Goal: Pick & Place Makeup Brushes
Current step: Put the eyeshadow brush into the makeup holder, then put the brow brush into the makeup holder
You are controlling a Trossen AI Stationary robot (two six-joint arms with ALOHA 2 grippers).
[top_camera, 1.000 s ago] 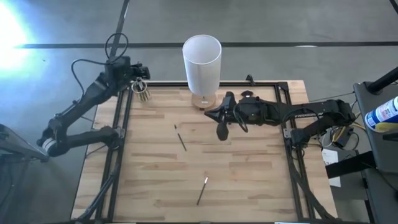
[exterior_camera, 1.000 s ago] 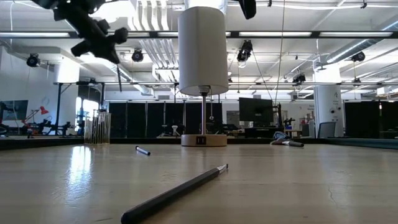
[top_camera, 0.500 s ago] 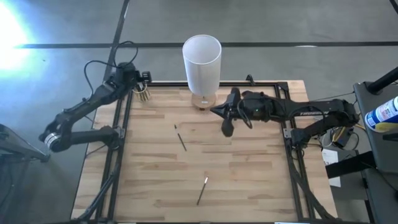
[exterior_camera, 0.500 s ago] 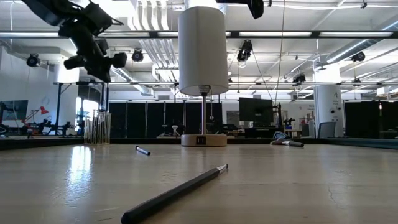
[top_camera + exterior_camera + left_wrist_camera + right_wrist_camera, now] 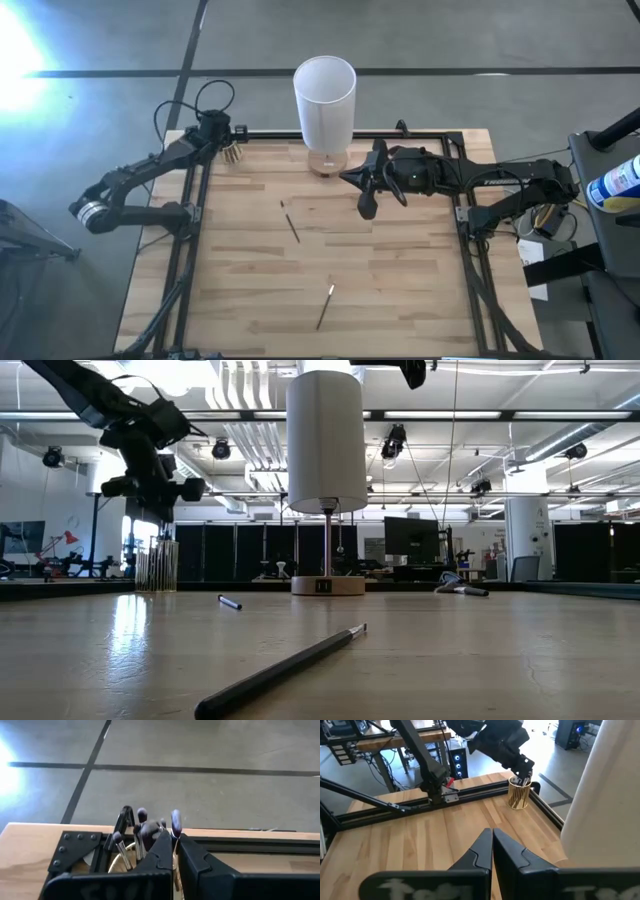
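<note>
High view: left tool [image 5: 226, 143] sits at eleven o'clock over the brush cup [image 5: 232, 152], right tool [image 5: 366, 205] closed, empty, near center. Two makeup brushes [image 5: 291, 223] lie on the tabletop [image 5: 400, 290]. Left wrist view: fingers [image 5: 160, 851] pinched, seemingly on a brush.

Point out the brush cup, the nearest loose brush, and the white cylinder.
brush cup [image 5: 232, 152], high view, its rim with brush ends.
nearest loose brush [image 5: 285, 667], low view, mid-handle.
white cylinder [image 5: 325, 95], high view, its side wall.
</note>
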